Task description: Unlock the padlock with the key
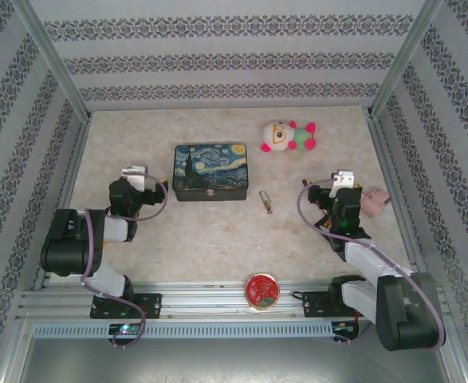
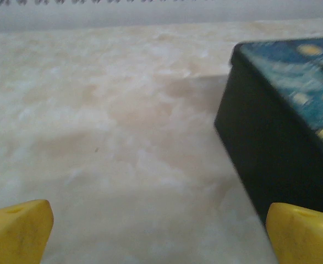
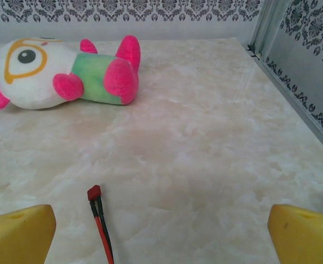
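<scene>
**Padlock** (image 1: 265, 202): one, brass-coloured with a silvery shackle. It lies flat on the tabletop (image 1: 210, 239) in open space, near the middle between the two arms. It is just to the right of the painted tin's front right corner and not touching it. The long axis runs near-to-far and leans slightly, with the near end a little to the right. The silvery shackle end points toward the far wall and the brass body toward the arm bases. Finer detail is too small to make out.

**Left claw** (image 1: 135, 171) (image 2: 161, 242): jaws spread wide, holding nothing. Its yellow fingertips (image 2: 18, 231) sit at the opposite lower corners of the wrist view, with bare tabletop between them. It sits just left of the painted tin, well apart from the padlock.

**Right claw** (image 1: 344, 177) (image 3: 161, 242): jaws likewise spread, holding nothing. It sits to the right of the padlock, with a clear gap between them.

**Painted tin** (image 1: 210, 171) (image 2: 282, 137): one, rectangular, with a starry-night lid and dark sides, lid up.

**Plush toy** (image 1: 289, 136) (image 3: 62, 69): one, white, green and pink, lying on its side at the far right.

**Red disc** (image 1: 262, 290): one, at the near edge between the arm bases.

**Red-and-black lead** (image 3: 100, 225): one, thin, lying on the tabletop in front of the right claw.

**Pink item** (image 1: 374, 199): one, beside the right arm; I cannot tell what it is.
</scene>
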Robot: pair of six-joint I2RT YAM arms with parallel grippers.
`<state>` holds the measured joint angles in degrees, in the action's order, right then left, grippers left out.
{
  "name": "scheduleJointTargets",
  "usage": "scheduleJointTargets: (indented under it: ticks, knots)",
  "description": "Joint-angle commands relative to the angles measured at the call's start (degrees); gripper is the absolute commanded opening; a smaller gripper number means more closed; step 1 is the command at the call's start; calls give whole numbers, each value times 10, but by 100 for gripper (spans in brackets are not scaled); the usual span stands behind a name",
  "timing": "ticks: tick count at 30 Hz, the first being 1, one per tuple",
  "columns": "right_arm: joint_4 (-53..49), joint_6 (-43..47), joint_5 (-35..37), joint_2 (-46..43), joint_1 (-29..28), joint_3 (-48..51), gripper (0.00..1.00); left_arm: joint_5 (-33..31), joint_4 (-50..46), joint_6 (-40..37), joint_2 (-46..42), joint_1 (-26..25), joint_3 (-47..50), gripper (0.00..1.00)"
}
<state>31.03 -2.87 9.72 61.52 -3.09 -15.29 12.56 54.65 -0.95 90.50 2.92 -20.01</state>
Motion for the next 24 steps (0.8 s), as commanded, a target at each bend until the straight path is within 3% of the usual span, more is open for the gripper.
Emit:
scheduleJointTargets:
  ticks: [1,4,15,24]
  knots:
    - [36,-8,-10,8,10,6,98,-79,106,44,5,5,37,99]
    - [62,-9,-18,26,17,9,98,-110,96,52,4,5,35,99]
    - [220,-17,-111,125,55,12,98,-125,71,45,6,-4,18,99]
    - [301,-13,-132,234,55,-4,98,-87,31,32,7,-4,-5,99]
